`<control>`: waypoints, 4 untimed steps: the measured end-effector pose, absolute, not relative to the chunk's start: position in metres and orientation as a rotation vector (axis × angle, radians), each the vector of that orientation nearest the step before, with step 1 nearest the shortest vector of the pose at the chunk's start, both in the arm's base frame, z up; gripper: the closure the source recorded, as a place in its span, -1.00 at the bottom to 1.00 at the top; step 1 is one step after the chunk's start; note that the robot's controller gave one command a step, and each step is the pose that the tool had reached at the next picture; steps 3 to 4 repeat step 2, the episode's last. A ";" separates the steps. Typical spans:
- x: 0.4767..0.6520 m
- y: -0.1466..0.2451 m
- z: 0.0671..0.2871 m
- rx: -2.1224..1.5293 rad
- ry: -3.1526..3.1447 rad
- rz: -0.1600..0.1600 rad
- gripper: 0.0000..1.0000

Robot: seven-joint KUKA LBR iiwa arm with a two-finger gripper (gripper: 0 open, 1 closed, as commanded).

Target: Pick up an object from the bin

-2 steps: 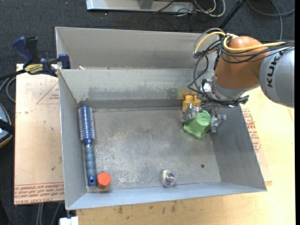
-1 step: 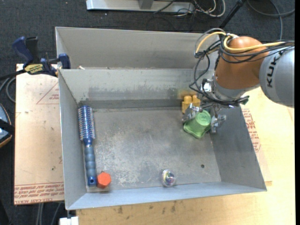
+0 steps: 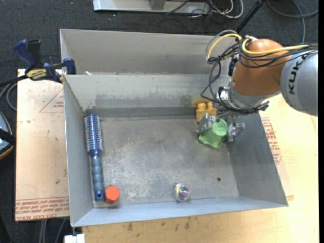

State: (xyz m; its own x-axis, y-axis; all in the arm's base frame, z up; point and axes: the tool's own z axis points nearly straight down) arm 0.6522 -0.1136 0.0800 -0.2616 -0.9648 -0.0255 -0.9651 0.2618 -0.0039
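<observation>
- One bin [image 3: 157, 151]: grey metal, with sloping walls and a scuffed, dull floor. Five loose things are in it, one of each kind.
- One claw [image 3: 219, 129], at the right of the bin near the far wall. Its two metal fingers are closed on the green thing [image 3: 212, 138], one on each side.
- One green thing: translucent, soft-looking plastic, rounded and lumpy. It sits between the fingers, low over the floor at the right; I cannot tell whether it touches the floor.
- One yellow piece [image 3: 202, 107]: small and blocky, just beyond the green thing on the far-left side, against the far wall. Its kind is unclear.
- One brush [image 3: 94, 156]: blue, long and straight, along the left wall. Its bristled round head lies far and its ribbed handle near.
- One orange cap [image 3: 112, 194]: small, chunky and matte, just right of the brush's handle end in the near-left corner.
- One ball [image 3: 181, 192]: small, shiny and glittery, by the near wall, well apart from the rest.
- One orange cover [image 3: 258, 72]: smooth and rounded, on the wrist above the claw, with yellow and black cables [image 3: 223, 44] looping beside it.
</observation>
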 end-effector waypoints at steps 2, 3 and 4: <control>0.604 -0.131 0.221 -2.085 2.341 -0.010 1.00; 0.604 -0.131 0.221 -2.085 2.341 -0.010 1.00; 0.604 -0.131 0.221 -2.085 2.341 -0.010 1.00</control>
